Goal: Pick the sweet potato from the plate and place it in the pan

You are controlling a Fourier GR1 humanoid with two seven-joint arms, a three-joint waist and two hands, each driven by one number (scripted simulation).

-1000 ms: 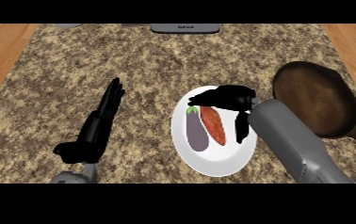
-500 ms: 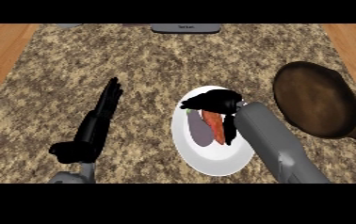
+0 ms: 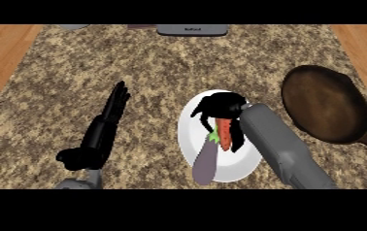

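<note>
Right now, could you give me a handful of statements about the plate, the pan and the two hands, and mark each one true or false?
1. The sweet potato lies in the pan. False: it is over the white plate, and nothing shows in the pan.
2. The right hand is over the plate, at the sweet potato's upper end. True.
3. The pan sits to the left of the plate. False: it sits to the plate's right.
4. A purple eggplant lies on the plate beside the sweet potato. True.
5. The left hand is curled round the eggplant. False: it rests open on the counter, left of the plate, fingers straight.
</note>
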